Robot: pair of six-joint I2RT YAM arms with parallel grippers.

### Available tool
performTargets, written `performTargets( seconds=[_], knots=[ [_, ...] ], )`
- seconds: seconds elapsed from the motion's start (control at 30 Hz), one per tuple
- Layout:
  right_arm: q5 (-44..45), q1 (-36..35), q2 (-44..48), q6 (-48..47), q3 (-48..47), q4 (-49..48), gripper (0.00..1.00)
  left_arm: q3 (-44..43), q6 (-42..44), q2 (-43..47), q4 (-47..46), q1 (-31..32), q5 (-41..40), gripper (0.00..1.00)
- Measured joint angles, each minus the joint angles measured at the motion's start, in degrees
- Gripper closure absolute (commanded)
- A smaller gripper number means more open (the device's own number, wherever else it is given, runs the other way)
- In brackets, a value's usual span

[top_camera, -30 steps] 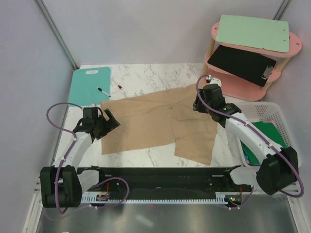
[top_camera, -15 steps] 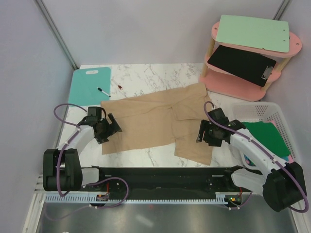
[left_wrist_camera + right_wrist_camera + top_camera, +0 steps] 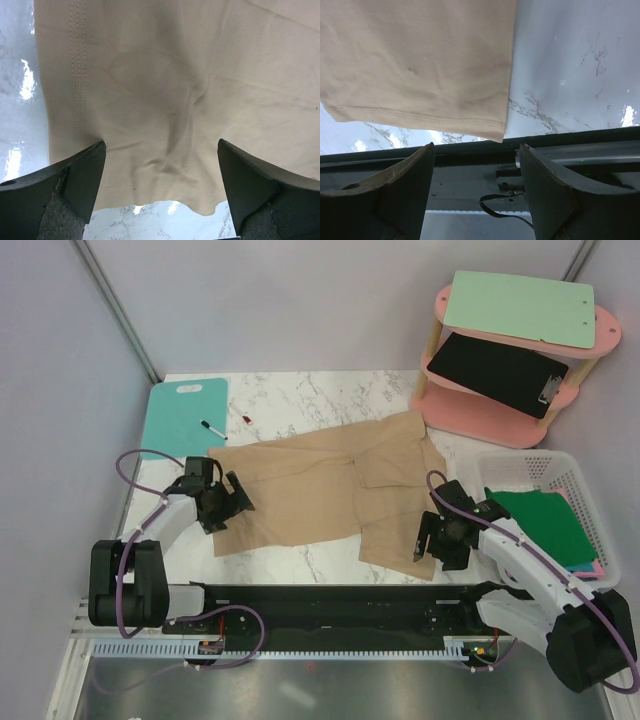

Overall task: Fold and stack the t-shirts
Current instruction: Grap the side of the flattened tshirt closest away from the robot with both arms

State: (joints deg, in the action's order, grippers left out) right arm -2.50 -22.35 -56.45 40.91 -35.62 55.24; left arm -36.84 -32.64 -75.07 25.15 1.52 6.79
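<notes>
a tan t-shirt [image 3: 330, 490] of soft matte knit lies spread across the middle of the glossy, white marble-patterned surface [image 3: 300, 395]. its cloth is rumpled into shallow creases, and one flap reaches toward the near edge on the right. rows of fine stitching run along its hem [image 3: 420, 116]. to the right stands a white plastic lattice basket [image 3: 545, 462] with a green t-shirt [image 3: 540, 520] bunched inside. what lies under the green one is too covered to make out, and the right arm cuts off the basket's near wall.

the left pincer [image 3: 233, 502] sits at the shirt's left edge with its jaws spread fully wide and nothing between them gripped. in the left wrist view the cloth's wavy near-left corner lies under and between the dark, wedge-shaped fingers [image 3: 85, 175]. whether they touch the fabric cannot be told.

the right pincer [image 3: 423, 540] sits just beside the flap's near right corner, jaws well apart and empty. in the right wrist view the stitched corner lies just ahead of the gap, not inside it.
</notes>
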Motion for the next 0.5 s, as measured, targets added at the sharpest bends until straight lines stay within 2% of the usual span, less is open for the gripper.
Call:
performTargets(
  seconds=[0.27,0.5],
  knots=[
    [-0.8,0.0,-10.7,0.0,-0.7,-1.3,0.26,-1.0,0.0,1.0,1.9,0.4,-2.5,0.00],
    [-2.6,0.0,-17.8,-0.4,-0.7,-4.7,0.36,-6.2,0.0,6.8,6.3,0.5,-9.4,0.00]
  ],
)
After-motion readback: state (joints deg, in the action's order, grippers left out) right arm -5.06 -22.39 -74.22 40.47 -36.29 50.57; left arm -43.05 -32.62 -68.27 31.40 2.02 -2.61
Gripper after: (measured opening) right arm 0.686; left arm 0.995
